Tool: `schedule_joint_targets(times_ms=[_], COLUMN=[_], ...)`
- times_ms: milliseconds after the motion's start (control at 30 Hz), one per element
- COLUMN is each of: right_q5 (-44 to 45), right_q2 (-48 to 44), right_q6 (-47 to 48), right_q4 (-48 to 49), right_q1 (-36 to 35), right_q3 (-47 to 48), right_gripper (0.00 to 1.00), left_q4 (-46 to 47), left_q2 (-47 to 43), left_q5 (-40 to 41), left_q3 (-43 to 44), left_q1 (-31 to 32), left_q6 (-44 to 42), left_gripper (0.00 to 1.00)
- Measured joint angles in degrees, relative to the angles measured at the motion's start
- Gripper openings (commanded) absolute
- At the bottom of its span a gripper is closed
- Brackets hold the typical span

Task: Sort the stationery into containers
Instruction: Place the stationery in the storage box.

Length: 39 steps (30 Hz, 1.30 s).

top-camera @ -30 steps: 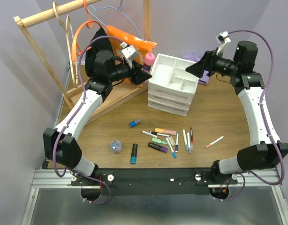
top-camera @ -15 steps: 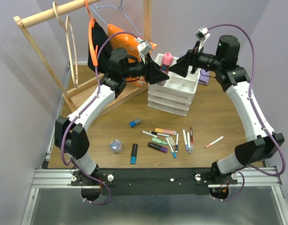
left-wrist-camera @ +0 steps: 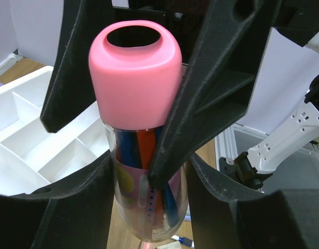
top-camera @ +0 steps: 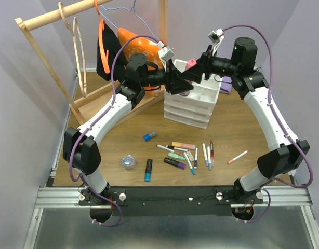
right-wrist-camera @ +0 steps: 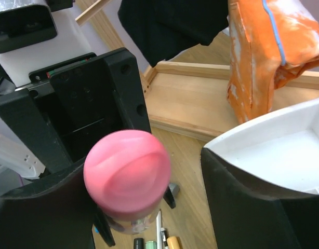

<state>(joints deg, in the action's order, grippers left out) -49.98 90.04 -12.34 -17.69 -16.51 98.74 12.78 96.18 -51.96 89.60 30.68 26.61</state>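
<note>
Nearest to the arm bases, loose stationery lies on the wooden tabletop (top-camera: 253,129). There is a cluster of pens and highlighters (top-camera: 186,153) lying close together. To its left, a dark highlighter with a blue end (top-camera: 148,170) lies alone. A small glittery bottle (top-camera: 129,162) stands just beside it, and a small blue-capped piece (top-camera: 149,136) is a little farther back. One white pen with an orange cap (top-camera: 237,157) lies apart on the right.

Behind these stands the white three-drawer organiser (top-camera: 188,110). The open compartments (top-camera: 207,89) on top look white and bare where they can be seen.

At the left side of this tray both arms meet in the air. The left end effector (left-wrist-camera: 148,176) is clenched on the clear body of a pink-capped bottle (left-wrist-camera: 134,67), which has coloured pieces inside. The cap points toward the other arm. The right end effector (right-wrist-camera: 144,171) is spread, with one finger on each side of the pink cap. There is a clear gap at one side, so it is not gripping. I cannot tell whether the bottle hangs over the tray or just beside its edge.

Farther back are an orange bag (top-camera: 141,44) and a wooden rack (top-camera: 50,15).
</note>
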Motion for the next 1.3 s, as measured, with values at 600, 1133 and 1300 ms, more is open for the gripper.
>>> schedule_joint_targets(times_ms=[600,1133,1300], right_q5=[1.7,16.1,18.2], right_q2=[1.9,11.6,13.7], right_q6=[3.7,19.6,22.8], right_q4=[-4.3,3.7,8.9], right_q1=[-0.9,-1.2,-2.5], right_q3=[4.2,8.1,6.1], right_gripper=[0.01,0.01,0.01], left_q4=[-8.5,-19.1,-21.0], left_q2=[-1.9,-19.9,-20.6], left_q5=[8.2,18.9,19.4], left_q3=[0.0,-17.2,-19.2], left_q1=[-0.8,-13.2,-13.1], left_q6=[-7.0,-18.6,-20.8], left_gripper=[0.99,0.99,0.99])
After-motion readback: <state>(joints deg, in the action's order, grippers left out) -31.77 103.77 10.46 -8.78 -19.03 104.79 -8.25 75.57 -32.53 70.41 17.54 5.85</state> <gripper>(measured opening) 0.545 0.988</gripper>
